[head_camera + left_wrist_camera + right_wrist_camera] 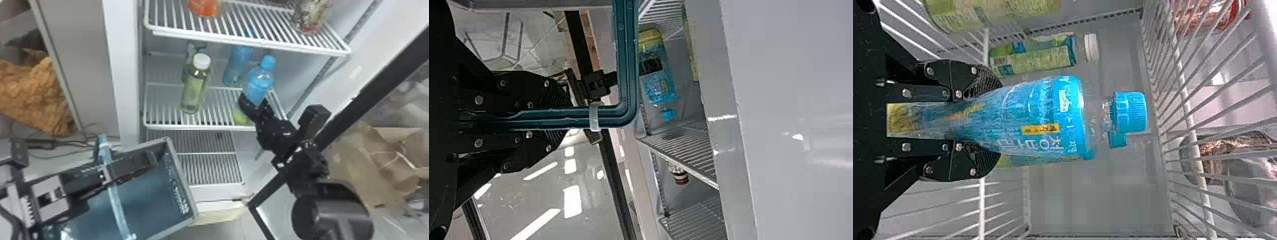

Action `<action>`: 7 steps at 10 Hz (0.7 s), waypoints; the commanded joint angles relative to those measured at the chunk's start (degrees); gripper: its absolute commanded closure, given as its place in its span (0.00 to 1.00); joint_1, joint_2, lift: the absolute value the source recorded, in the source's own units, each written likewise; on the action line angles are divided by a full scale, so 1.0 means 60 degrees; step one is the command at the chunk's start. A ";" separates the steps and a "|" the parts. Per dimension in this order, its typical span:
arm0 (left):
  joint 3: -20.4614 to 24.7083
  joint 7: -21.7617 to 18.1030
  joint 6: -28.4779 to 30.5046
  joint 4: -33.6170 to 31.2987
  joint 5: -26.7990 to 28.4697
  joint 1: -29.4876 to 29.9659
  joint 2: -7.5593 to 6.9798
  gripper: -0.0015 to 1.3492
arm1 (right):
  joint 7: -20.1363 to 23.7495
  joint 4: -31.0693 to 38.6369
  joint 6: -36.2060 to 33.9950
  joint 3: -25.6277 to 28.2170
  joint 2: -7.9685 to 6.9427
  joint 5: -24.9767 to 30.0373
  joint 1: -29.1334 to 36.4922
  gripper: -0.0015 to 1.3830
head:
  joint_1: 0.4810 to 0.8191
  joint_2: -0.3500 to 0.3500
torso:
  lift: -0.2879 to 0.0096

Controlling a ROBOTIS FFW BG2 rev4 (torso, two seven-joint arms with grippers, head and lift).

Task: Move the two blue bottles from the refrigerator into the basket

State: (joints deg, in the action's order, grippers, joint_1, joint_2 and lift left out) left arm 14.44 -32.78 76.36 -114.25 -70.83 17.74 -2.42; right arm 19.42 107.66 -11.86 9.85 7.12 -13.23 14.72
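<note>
My right gripper (255,104) is shut around the lower middle of a blue bottle (262,79) at the front right of the refrigerator's middle shelf. The right wrist view shows that gripper (988,120) with the blue-capped bottle (1043,117) between its fingers; whether its base touches the shelf I cannot tell. A second blue bottle (237,65) stands behind it, left of it in the head view. My left gripper (110,174) is over the basket (183,169) at the lower left. In the left wrist view it (561,117) is shut on the basket's teal handle (626,65).
A green bottle with a white cap (194,87) stands left of the blue ones, another container behind it. The upper wire shelf (249,40) overhangs the bottles and holds packages. The refrigerator's wall is at the right, with a black-edged door (367,92) beyond.
</note>
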 commanded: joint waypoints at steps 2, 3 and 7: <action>-0.0008 0.0000 0.0000 -0.0001 0.0018 0.0019 -0.0022 0.88 | 0.0118 0.1146 -0.0461 0.0263 -0.0001 -0.0366 0.0897 0.92 | 0.63 0.06 | 0.24; 0.0011 0.0000 0.0000 -0.0001 0.0018 0.0042 -0.0037 0.88 | 0.0191 0.1451 -0.0625 0.0263 0.0043 -0.0499 0.1108 0.92 | 0.63 0.06 | 0.24; 0.0030 0.0000 0.0000 0.0022 0.0018 0.0065 -0.0022 0.88 | 0.0572 0.3115 -0.1680 0.0263 0.0058 -0.1451 0.2280 0.92 | 0.63 0.08 | 0.24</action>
State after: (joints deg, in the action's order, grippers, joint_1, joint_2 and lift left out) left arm 14.59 -32.75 76.36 -114.12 -70.72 18.14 -2.60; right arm 22.79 124.88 -20.72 11.47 7.51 -21.07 27.47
